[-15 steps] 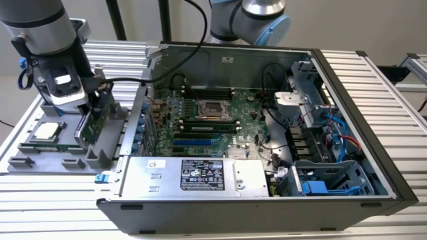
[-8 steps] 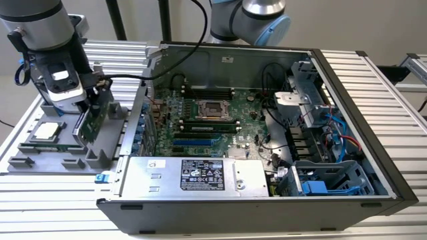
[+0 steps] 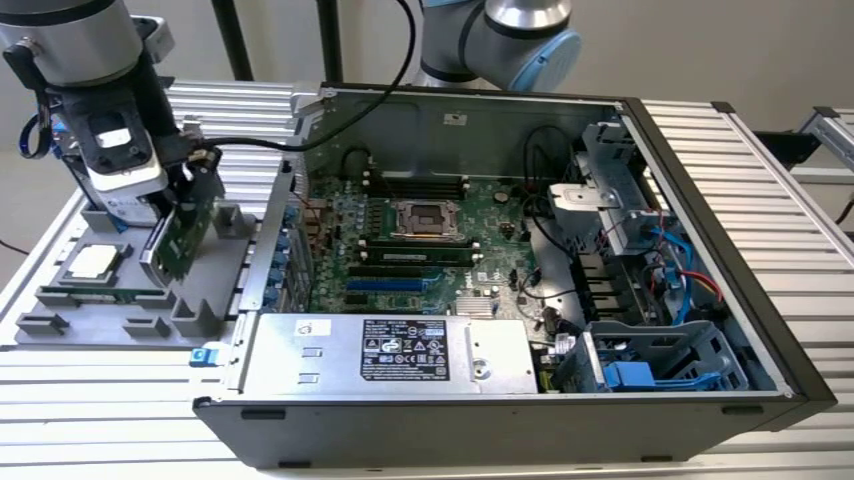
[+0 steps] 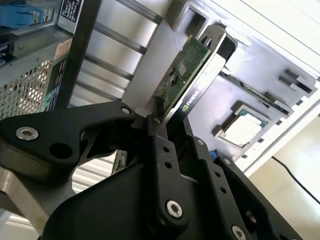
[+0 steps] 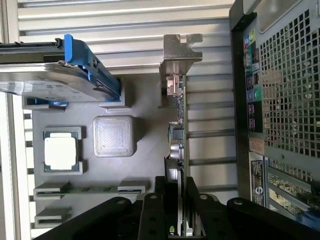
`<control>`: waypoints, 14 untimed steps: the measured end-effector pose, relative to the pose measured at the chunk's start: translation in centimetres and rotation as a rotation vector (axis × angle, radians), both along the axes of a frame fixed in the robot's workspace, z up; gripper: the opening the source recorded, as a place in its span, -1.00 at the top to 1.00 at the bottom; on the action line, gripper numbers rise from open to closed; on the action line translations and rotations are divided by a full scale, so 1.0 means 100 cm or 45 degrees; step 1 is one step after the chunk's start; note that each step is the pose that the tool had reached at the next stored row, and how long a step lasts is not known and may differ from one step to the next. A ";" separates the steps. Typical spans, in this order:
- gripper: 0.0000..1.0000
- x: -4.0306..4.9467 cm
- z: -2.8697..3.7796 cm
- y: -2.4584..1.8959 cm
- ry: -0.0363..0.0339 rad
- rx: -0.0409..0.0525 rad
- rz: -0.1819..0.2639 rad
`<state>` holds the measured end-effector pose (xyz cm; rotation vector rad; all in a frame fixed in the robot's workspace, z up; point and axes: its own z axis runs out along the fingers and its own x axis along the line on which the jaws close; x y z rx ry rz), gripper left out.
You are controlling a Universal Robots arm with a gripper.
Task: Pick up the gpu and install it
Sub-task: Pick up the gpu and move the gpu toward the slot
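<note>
While over tray [image 5: 145, 170], gpu [image 5: 179, 125] in tool [image 5: 176, 192].

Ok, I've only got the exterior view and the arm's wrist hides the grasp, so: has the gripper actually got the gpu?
Observer: Yes. In both wrist views the gripper is shut on the gpu, clamping it near the middle from both faces.
Operator: Which end is free?
Observer: Both: the end with the silver bracket and the one opposite it.
Operator: Is the hard drive beside it touching the card?
Observer: No. In the first wrist view the hard drive rests on the grey tray apart from the card, with a clear gap between them.
</note>
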<state>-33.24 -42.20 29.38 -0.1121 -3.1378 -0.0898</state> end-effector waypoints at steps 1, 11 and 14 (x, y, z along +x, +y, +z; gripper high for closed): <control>1.00 0.0000 0.0015 0.0000 0.0000 0.000 0.000; 1.00 0.0000 0.0167 0.0000 0.0012 0.000 0.000; 1.00 0.0000 0.0210 0.0000 0.0015 0.000 0.000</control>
